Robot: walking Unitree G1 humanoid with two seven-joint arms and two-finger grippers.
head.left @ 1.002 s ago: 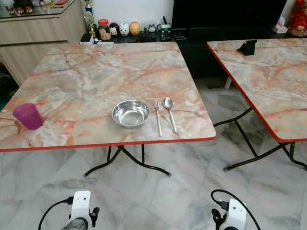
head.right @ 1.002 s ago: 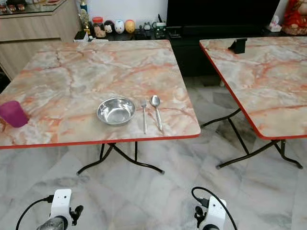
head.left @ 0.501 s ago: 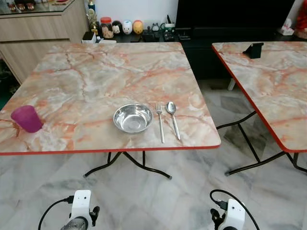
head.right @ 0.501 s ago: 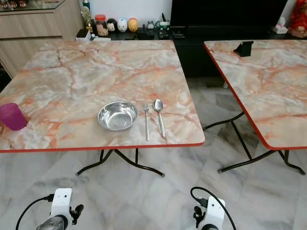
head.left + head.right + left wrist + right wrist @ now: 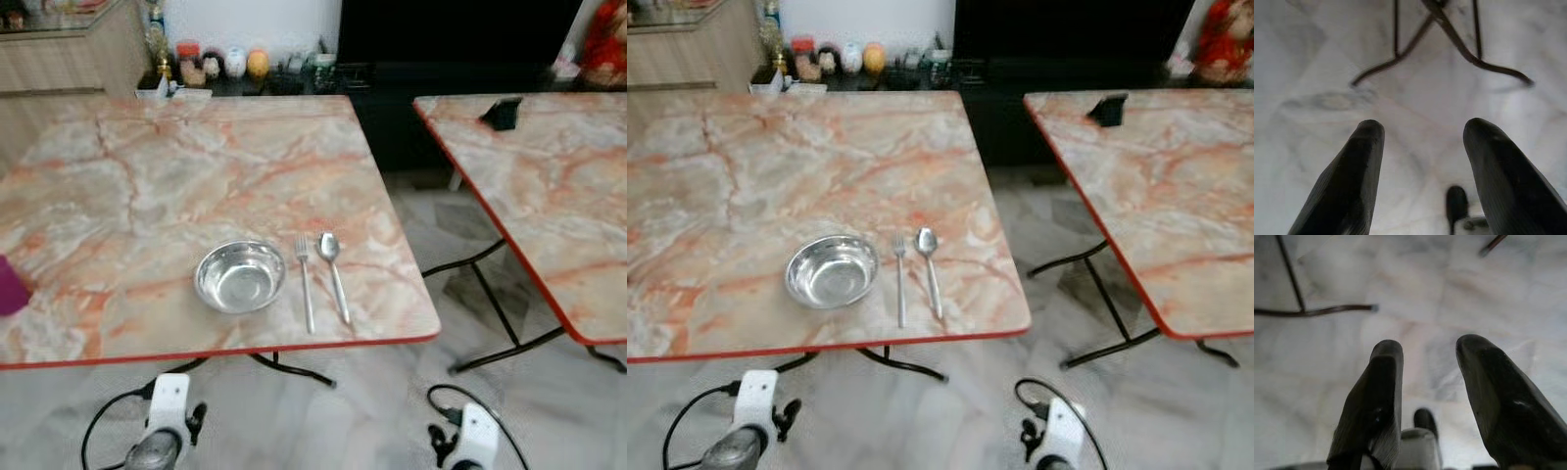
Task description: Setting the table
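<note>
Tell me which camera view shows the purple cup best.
The left eye view: the purple cup sits at that picture's left edge, on the near table, well left of the bowl, but cut off so that a sliver shows. The right eye view stops short of it. Both wrist views look down at the floor.

Both arms are held low, hanging downward. The left gripper (image 5: 1420, 161) is seen with its two black fingers (image 5: 1347, 181) spread apart, nothing between them. The right gripper (image 5: 1427, 391) is likewise parted and empty, its fingers (image 5: 1498, 406) pointed down.
</note>
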